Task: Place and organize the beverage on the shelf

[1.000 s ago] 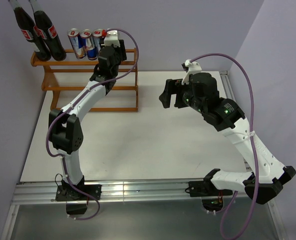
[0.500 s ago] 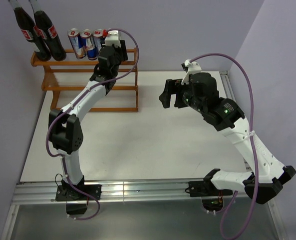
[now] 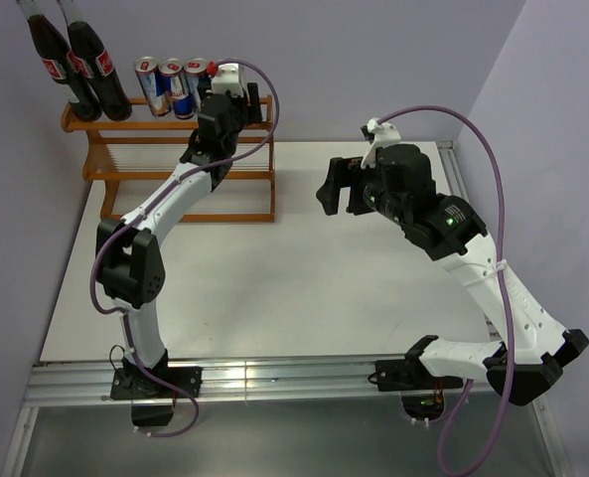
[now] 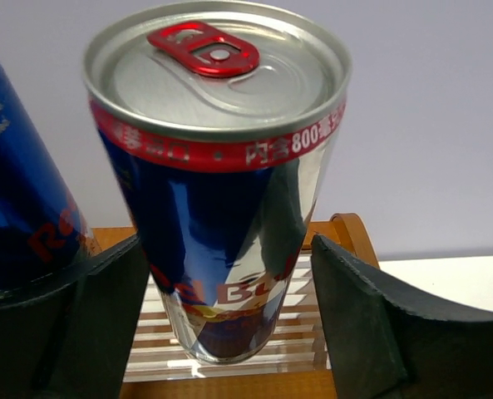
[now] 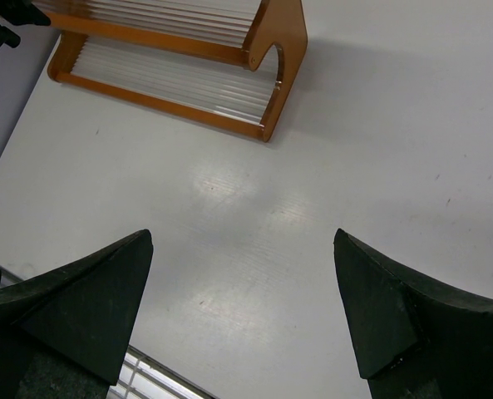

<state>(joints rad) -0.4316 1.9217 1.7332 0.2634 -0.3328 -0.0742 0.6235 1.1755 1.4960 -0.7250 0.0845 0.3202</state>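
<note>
The shelf (image 3: 175,159) stands at the back left of the table. Two cola bottles (image 3: 75,60) and four cans (image 3: 173,87) stand on its top tier. My left gripper (image 3: 215,91) is at the right end of that row and hides the fourth can from above. In the left wrist view that can (image 4: 221,191) stands upright on the top rails (image 4: 346,233) between my open fingers (image 4: 354,324), with a small gap on each side. A neighbouring can (image 4: 22,208) is at its left. My right gripper (image 3: 340,189) is open and empty above the table.
The purple back wall is close behind the shelf's top tier. The right wrist view shows the shelf's lower tiers (image 5: 271,50) and bare white table (image 5: 354,166). A metal rail (image 3: 274,378) runs along the near edge.
My left gripper has shifted slightly to the right and toward the front at the top tier. The right arm has not moved.
</note>
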